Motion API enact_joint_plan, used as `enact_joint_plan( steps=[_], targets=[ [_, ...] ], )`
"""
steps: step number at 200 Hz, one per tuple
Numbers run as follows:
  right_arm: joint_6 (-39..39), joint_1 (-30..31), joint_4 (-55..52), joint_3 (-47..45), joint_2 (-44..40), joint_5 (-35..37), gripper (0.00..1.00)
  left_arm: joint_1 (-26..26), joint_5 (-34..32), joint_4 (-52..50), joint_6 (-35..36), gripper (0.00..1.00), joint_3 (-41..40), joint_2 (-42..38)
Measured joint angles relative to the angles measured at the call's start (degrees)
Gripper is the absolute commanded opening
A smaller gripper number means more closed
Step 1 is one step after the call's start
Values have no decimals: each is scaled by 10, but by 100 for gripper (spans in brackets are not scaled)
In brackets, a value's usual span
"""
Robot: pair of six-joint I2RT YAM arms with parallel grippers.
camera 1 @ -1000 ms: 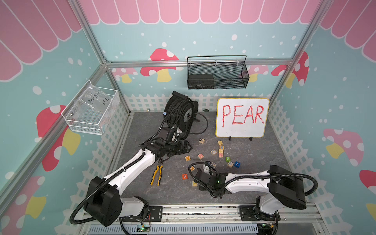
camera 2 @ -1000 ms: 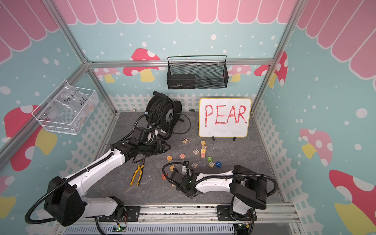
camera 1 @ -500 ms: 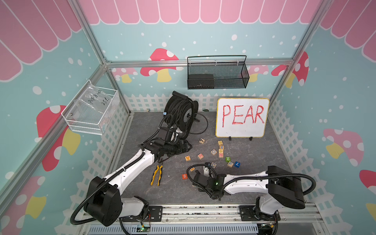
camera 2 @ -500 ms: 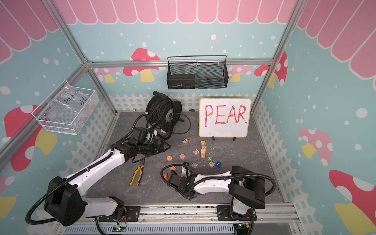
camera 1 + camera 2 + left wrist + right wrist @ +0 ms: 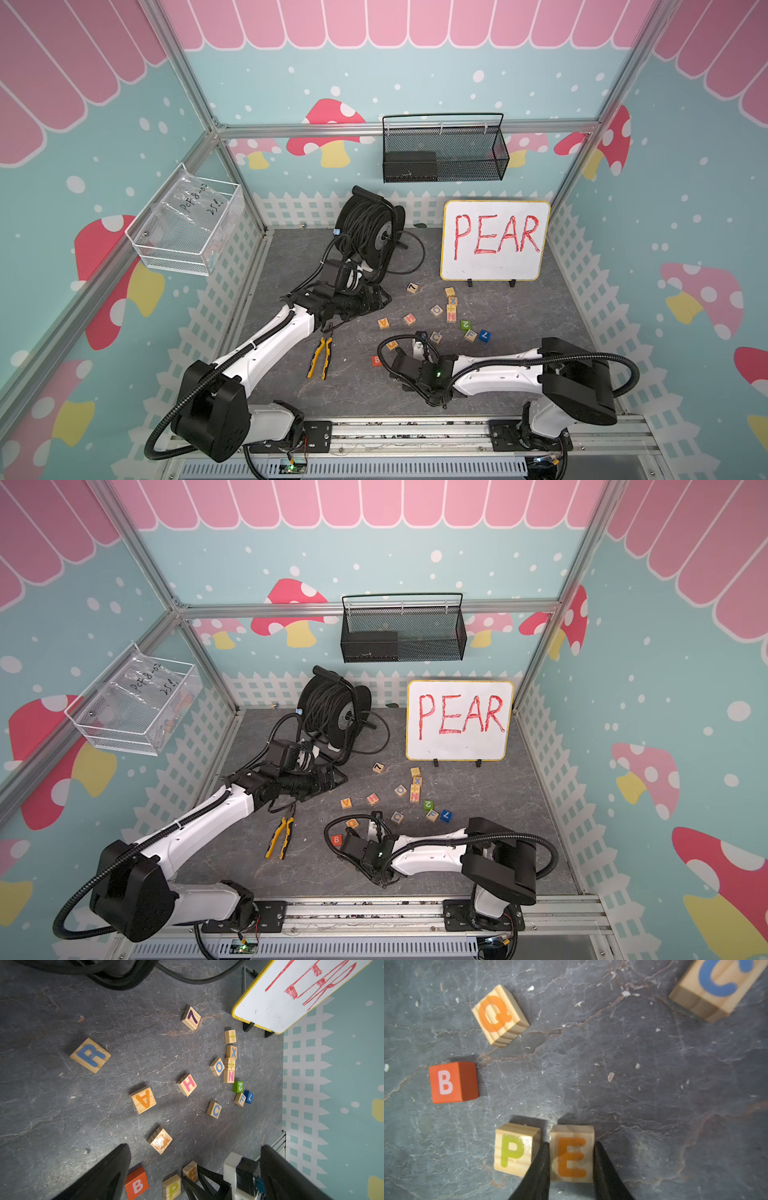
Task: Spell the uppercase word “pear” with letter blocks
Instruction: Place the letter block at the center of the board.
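Front: right gripper point(image 5: 572, 1145) clamped on E block point(image 5: 572, 1155), low over the bench point(image 5: 654, 1095). P block point(image 5: 515, 1149) sits just beside E, one finger point(image 5: 539, 1167) in the narrow gap between them; faces up, reading P then E. Red B cube point(image 5: 453, 1082) lies near P. Farther out: A block point(image 5: 143, 1100) alone, face up. R block point(image 5: 90, 1055) farther still, toward the cable reel point(image 5: 370, 232), well apart from the rest. The left gripper point(image 5: 194, 1145) hovers with jaws wide apart, holding nothing. Back: whiteboard point(image 5: 494, 241) reads PEAR.
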Motion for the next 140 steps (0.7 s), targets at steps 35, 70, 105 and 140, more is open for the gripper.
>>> enact_joint_plan(
  steps=[35,70,105,140],
  targets=[
    [0,4,-5,6,4,0,27,11,0,1,-3,99,0,0],
    [4,5,-9,6,4,1,31,11,2,2,-5,99,-2,0],
    [14,7,-21,9,4,4,34,12,3,3,-6,99,-2,0],
    [20,11,-28,9,4,6,38,15,5,5,-6,99,-3,0]
  ],
)
